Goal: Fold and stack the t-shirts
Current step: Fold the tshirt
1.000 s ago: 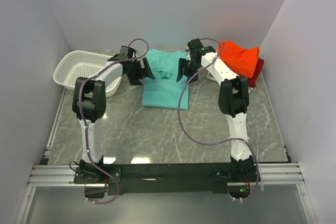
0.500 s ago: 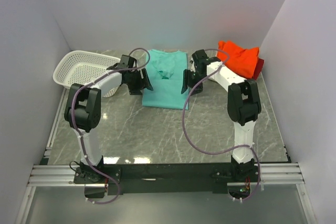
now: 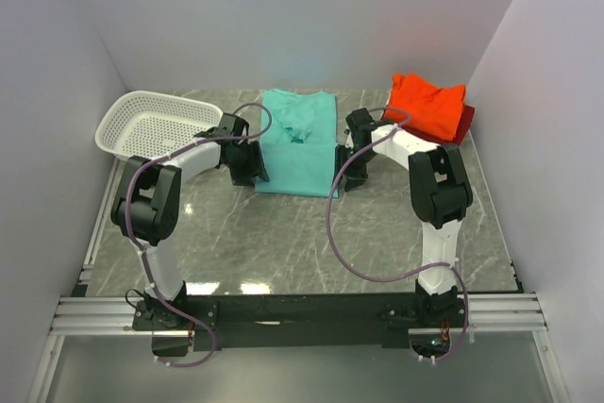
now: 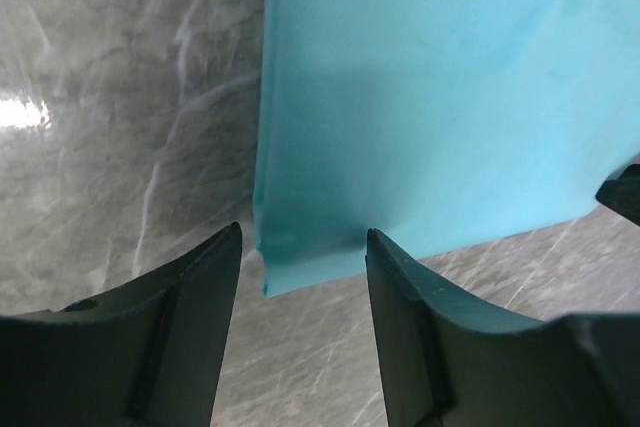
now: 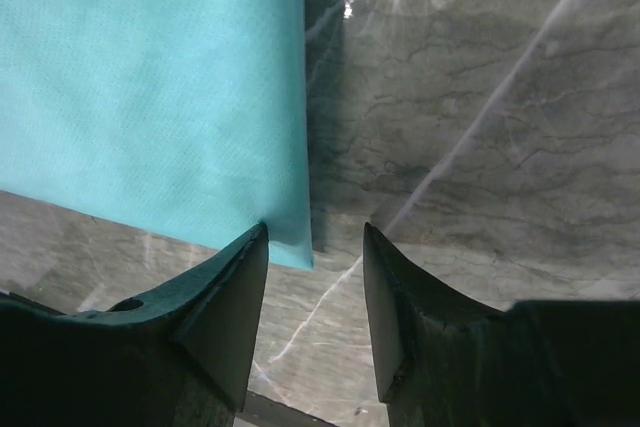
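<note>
Teal t-shirt lies flat, left hand and right hand half-open astride its near corners, gripping nothing

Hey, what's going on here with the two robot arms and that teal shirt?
Both arms are at the teal t-shirt, which is laid flat. The left gripper straddles its near left corner and the right gripper its near right corner, jaws open, nothing pinched yet. An orange-red t-shirt sits on a dark red one at the far right; a white basket stands far left.
</note>
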Robot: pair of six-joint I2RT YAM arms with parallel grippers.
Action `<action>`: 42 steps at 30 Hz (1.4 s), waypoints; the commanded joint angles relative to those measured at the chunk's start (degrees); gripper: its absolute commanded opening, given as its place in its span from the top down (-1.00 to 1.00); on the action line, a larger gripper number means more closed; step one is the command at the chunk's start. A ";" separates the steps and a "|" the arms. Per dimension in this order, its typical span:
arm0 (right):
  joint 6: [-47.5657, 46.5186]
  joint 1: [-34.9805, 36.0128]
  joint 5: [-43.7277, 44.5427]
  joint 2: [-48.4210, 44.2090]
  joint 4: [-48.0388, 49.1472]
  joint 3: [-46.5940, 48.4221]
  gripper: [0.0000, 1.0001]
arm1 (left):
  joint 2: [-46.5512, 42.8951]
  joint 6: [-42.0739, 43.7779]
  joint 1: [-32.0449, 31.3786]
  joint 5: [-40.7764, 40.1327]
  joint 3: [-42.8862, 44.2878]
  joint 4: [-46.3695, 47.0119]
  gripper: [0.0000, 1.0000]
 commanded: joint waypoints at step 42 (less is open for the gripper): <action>4.50 4.55 0.93 -1.66 1.99 -3.90 0.56 | -3.38 0.34 -0.28 0.63 -8.79 6.28 0.26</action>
